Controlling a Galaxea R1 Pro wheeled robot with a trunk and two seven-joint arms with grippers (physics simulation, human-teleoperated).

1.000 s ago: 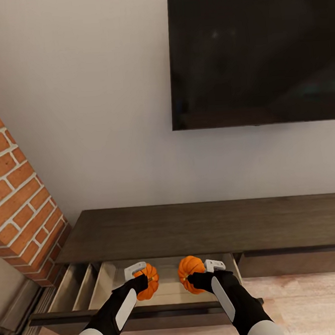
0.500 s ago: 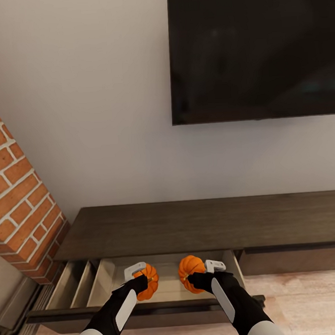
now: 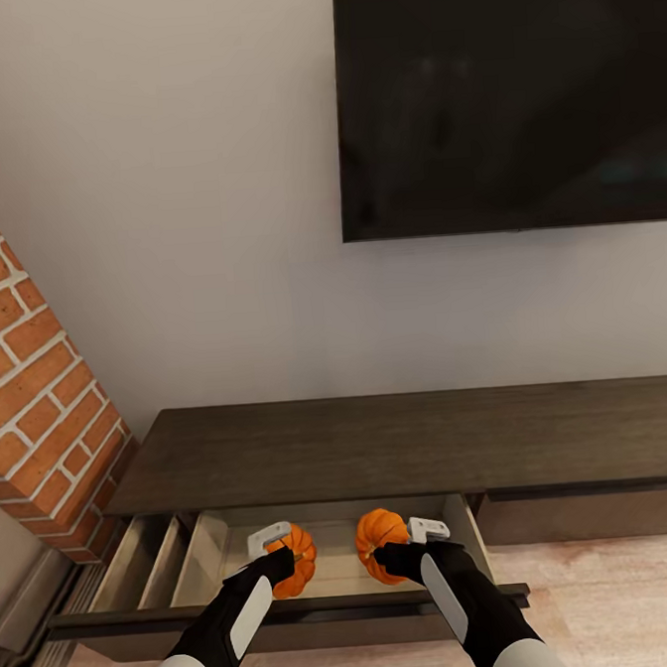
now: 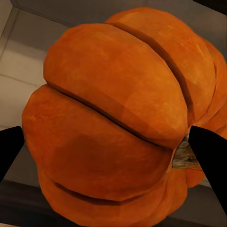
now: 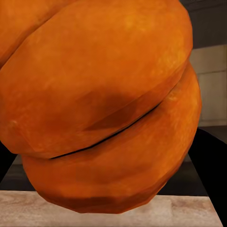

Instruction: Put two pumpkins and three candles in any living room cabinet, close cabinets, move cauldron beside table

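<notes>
Left hand gripped the left pumpkin, right hand gripped the right pumpkin, both over the cabinet's open drawer

Both arms forward, left gripper and right gripper each clamped.

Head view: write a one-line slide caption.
Left gripper and right gripper each hold a pumpkin over the cabinet's open drawer.

orange ribbed pumpkins, dk-brown cabinet w/ pale drawer, red brick wall
</notes>
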